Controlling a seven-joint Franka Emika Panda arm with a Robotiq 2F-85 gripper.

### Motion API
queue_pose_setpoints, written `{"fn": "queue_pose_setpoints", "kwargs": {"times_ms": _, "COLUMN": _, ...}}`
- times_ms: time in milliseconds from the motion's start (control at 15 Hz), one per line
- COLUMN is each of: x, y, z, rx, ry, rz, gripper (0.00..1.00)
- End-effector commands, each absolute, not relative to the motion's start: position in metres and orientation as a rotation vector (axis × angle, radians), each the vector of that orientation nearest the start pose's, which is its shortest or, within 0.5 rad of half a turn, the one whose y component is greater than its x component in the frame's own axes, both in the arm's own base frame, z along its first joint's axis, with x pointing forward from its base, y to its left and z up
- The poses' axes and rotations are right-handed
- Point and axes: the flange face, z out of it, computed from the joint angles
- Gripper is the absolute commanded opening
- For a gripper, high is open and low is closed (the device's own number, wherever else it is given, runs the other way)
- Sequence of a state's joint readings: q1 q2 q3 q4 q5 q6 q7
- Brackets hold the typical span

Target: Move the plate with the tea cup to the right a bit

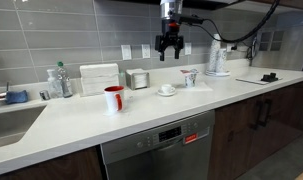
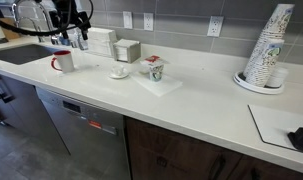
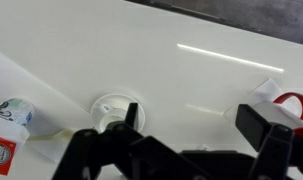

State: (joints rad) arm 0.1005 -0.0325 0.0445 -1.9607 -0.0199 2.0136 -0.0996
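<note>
tool [image 1: 171,55]: 1, released, above counter [image 1: 111,128] | plate with tea cup [image 1: 167,92]: 1 | white mug with red handle [image 1: 114,98]: 1

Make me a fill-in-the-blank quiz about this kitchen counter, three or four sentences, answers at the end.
1. The mug's handle is coloured ____.
2. The tea cup sits on a small white ____.
3. The gripper hangs above the counter with its jaws ____.
4. The paper cups stand in a tall ____.
Answers: red; plate; open; stack.
</note>
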Motion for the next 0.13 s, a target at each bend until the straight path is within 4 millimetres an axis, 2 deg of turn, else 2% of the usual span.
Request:
{"fn": "queue_pose_setpoints", "kwargs": {"times_ms": 0, "x": 0.5515, "y": 0.0798, "z": 0.4947, "rx": -3.132, "ry": -0.398, "rz": -0.130, "gripper": 1.00}}
{"fn": "queue_pose_setpoints", "kwargs": {"times_ms": 67, "x": 0.5513, "y": 0.0798, "z": 0.4938, "rx": -3.132, "ry": -0.399, "rz": -0.127, "gripper": 1.00}}
